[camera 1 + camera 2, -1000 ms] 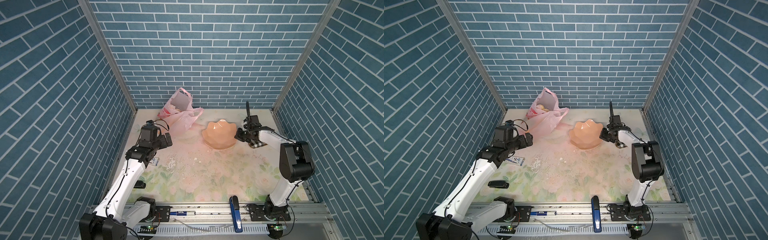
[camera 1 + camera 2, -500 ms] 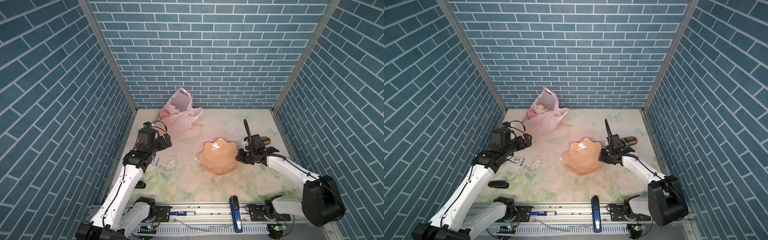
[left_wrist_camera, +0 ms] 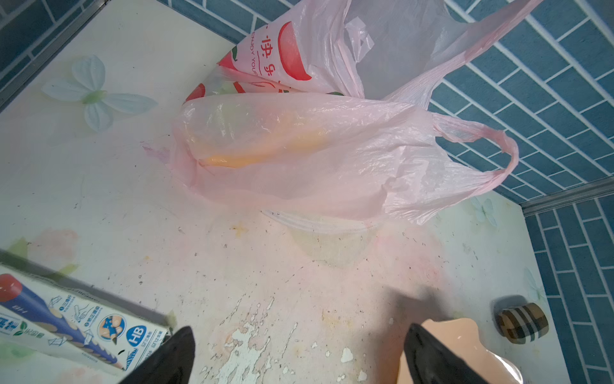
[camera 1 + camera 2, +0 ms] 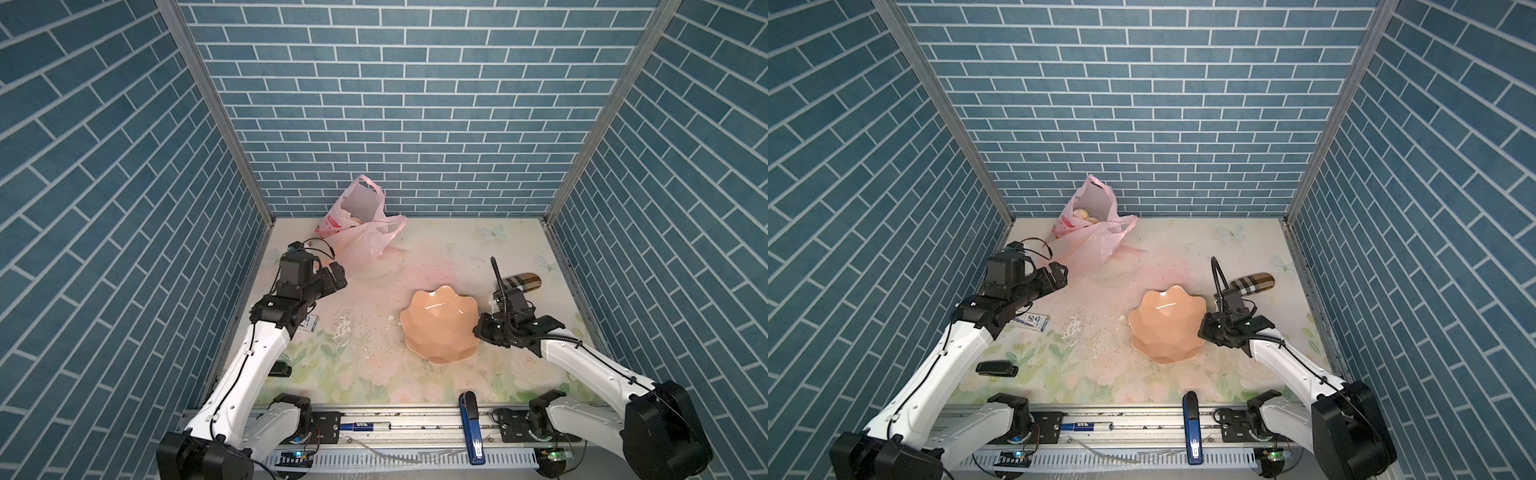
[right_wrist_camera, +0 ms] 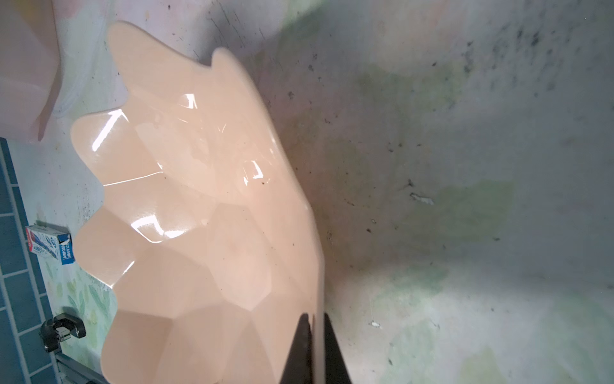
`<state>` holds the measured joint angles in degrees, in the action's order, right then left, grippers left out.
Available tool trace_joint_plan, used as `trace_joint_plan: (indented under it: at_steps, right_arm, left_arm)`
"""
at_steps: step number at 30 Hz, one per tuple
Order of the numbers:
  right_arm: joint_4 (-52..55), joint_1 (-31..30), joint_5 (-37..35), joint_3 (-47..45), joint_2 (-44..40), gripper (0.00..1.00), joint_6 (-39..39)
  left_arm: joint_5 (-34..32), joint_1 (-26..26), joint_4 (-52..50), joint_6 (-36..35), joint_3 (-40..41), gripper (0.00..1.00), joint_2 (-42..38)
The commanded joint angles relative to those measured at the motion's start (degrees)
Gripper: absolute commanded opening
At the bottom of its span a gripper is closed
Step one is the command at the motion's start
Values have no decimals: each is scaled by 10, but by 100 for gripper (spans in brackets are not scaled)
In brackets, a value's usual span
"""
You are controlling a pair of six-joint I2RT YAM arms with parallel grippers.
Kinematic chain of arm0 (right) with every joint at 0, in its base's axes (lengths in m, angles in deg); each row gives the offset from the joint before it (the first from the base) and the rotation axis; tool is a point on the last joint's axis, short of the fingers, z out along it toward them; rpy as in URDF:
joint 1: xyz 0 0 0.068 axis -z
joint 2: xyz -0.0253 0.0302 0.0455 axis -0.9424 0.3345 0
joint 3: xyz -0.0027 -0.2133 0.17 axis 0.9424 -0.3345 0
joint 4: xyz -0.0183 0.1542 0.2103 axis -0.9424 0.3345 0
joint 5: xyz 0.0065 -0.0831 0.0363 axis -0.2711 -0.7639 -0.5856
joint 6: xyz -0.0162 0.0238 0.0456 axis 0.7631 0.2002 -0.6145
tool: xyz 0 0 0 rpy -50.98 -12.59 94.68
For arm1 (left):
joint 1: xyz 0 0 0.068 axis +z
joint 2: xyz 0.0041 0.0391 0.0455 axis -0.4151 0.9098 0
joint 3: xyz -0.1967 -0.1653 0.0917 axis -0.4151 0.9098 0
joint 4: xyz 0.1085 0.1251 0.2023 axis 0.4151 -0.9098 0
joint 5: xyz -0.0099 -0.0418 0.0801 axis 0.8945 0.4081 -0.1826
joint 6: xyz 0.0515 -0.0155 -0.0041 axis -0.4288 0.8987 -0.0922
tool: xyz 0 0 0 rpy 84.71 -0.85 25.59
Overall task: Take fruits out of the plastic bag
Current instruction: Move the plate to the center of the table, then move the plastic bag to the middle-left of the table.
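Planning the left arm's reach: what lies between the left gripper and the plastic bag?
Nothing: in the left wrist view only bare, scuffed table mat separates the open left gripper from the plastic bag; the pencil box sits aside.

A robot test cell of laboratory type is shown. The floral-printed worktop is enclosed on three sides by panels printed as blue brick, joined by metal corner profiles. A left arm and a right arm are mounted on a front rail.
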<state>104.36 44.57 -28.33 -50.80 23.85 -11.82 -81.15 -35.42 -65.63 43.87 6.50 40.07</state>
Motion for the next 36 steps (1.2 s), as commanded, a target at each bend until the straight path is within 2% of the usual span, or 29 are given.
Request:
trace_joint_plan:
  at_steps: [1,8,13,18,22,29,32,36]
  right_arm:
    - [19,-3,-47,-23,1,12,-16]
    - [10,-3,-57,-33,-13,24,-29]
    - [35,-2,-70,-16,-48,41,-29]
    - [75,-3,-86,12,-68,52,-22]
    - [128,-2,-110,47,-77,54,-7]
    - [227,-1,-191,155,-46,58,78]
    - [228,3,-196,185,-23,58,104]
    - [209,13,-189,216,15,58,130]
  left_arm:
    - [19,-3,20,16,-38,99,30]
    - [19,-15,27,28,-88,99,85]
    - [-20,-50,-25,-30,-173,99,146]
    - [-20,-82,-70,-101,-273,99,222]
    - [-55,-124,-117,-181,-366,96,287]
    - [-146,-194,-154,-305,-475,96,396]
    - [-175,-210,-151,-327,-507,95,434]
    - [-201,-214,-148,-336,-553,88,490]
